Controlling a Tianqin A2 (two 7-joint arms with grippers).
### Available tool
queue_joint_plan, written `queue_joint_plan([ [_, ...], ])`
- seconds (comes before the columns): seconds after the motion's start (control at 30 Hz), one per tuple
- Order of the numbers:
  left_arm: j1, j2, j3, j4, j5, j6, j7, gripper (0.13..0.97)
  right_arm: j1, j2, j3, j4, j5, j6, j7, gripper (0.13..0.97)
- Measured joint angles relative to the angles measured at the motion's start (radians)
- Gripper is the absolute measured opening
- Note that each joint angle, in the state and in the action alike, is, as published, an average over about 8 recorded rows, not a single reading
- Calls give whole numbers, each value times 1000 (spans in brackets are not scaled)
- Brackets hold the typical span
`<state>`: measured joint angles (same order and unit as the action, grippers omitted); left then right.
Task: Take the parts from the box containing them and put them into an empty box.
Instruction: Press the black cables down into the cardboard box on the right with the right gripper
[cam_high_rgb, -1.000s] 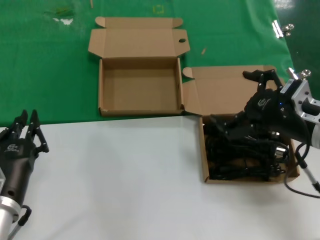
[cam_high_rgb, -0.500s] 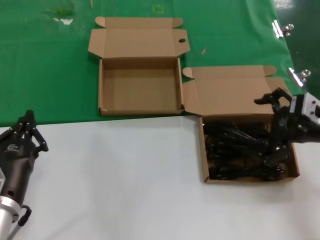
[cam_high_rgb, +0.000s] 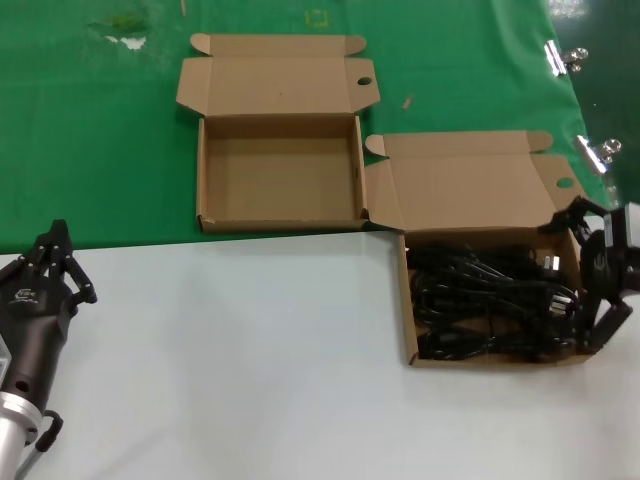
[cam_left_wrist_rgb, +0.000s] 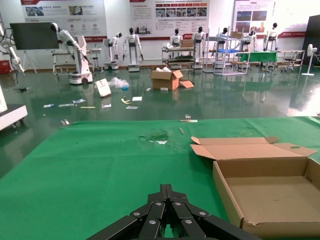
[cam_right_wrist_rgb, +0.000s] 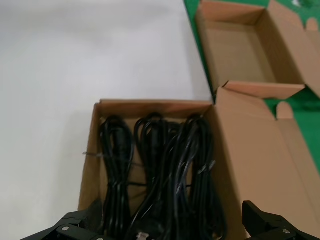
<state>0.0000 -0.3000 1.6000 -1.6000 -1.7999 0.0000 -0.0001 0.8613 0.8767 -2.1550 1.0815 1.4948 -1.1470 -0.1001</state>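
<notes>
At the table's left edge, near the front corner, the left gripper (cam_high_rgb: 55, 262) hovers idle above the white surface with its fingers drawn together. Toward the back, on the green cloth, the empty box (cam_high_rgb: 279, 171) lies with its lid folded flat. Near the right edge the box of cords (cam_high_rgb: 492, 292) holds the black power cords (cam_high_rgb: 485, 305), and the right gripper (cam_high_rgb: 598, 275) hovers over that box's right wall, fingers spread wide and holding nothing.
</notes>
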Motion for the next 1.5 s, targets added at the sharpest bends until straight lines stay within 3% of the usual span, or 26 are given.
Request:
queue_joint_plan([
  [0.53, 0, 0, 0, 0, 0, 0, 0, 140, 4, -59, 34, -136, -78, 4, -115, 958],
  [0.83, 0, 0, 0, 0, 0, 0, 0, 140, 9, -77, 51, -157, -101, 12, -129, 892],
  [1.13, 0, 0, 0, 0, 0, 0, 0, 140, -5, -82, 62, -151, -117, 20, -131, 760],
  [1.5, 0, 0, 0, 0, 0, 0, 0, 140, -10, -86, 72, -139, -130, 24, -126, 513],
])
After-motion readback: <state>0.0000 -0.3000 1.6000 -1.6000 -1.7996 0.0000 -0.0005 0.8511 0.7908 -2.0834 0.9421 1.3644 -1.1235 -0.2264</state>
